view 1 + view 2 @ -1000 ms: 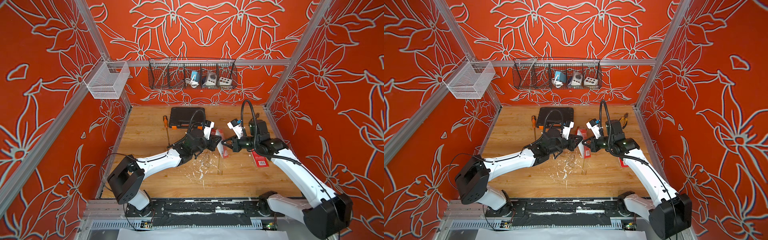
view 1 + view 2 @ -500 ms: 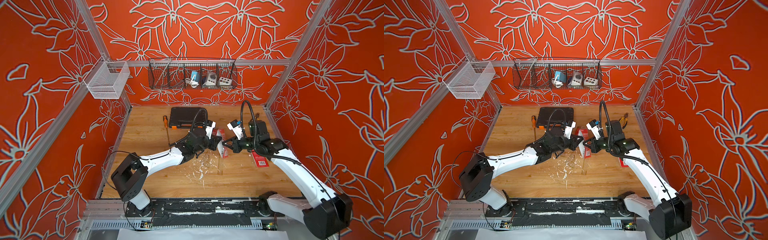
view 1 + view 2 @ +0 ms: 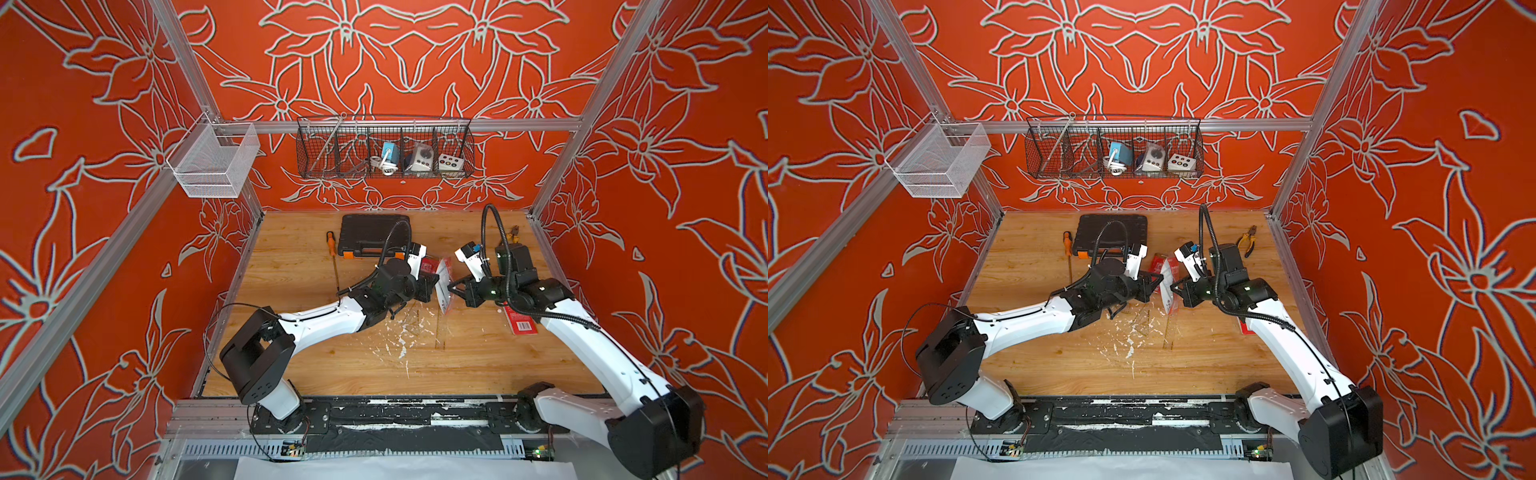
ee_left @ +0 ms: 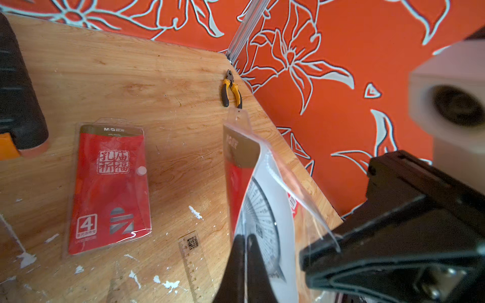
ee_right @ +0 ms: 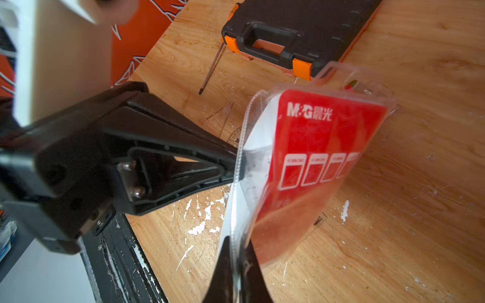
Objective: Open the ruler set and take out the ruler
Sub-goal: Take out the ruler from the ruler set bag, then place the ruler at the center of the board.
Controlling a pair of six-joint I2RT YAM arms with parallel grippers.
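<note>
Left tool [image 4: 245,239] on ruler set [image 4: 263,202] above paint-flecked table [image 3: 291,270], floral walls [image 3: 415,62]

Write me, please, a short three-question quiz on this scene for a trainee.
1. What do the left gripper and the right gripper both pinch?
A. pliers
B. ruler set pouch
C. screwdriver
2. True or false: both grippers stand wide open.
3. Fill in: a second red ruler set lies flat on the ___.

Key
1. B
2. False: each is shut on an edge of the pouch.
3. table
</note>
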